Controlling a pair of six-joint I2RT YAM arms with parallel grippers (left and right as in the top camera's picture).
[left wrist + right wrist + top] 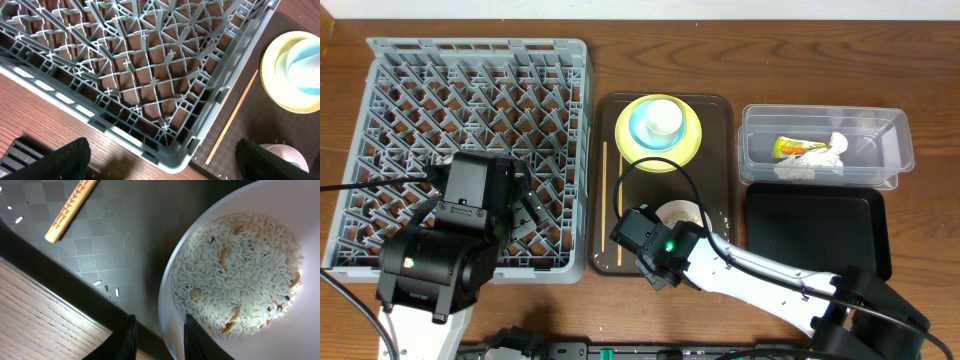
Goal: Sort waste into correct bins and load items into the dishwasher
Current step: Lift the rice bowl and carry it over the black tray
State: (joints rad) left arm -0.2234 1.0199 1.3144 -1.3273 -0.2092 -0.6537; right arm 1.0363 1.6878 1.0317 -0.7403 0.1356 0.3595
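The dish rack (470, 45) fills the surface's left. The left hand (162, 160) hovers over its near right corner, fingers wide apart, empty. On the brown tray (716, 172), the right hand (157, 337) straddles the rice bowl (300, 205)'s rim, fingers narrowly apart, not yet pinching. The next move probably calls for a firm pinch before lifting.

Grey plastic dish rack spreads beneath the left end effector (525, 212); pale strip (720, 8) far beyond it

Count on inspection:
- one large grey plastic lattice dish rack (475, 45)
- one dark brown serving tray (715, 190)
- one round yellow plate (690, 140)
- one light-blue cup (640, 125)
- one white cup (663, 118)
- one white bowl (685, 212)
- two thin wooden chopsticks (605, 200)
- one clear plastic tub (820, 110)
- one flat black tray (815, 230)
- one crumpled white tissue (815, 165)
- one orange-and-green wrapper (790, 147)
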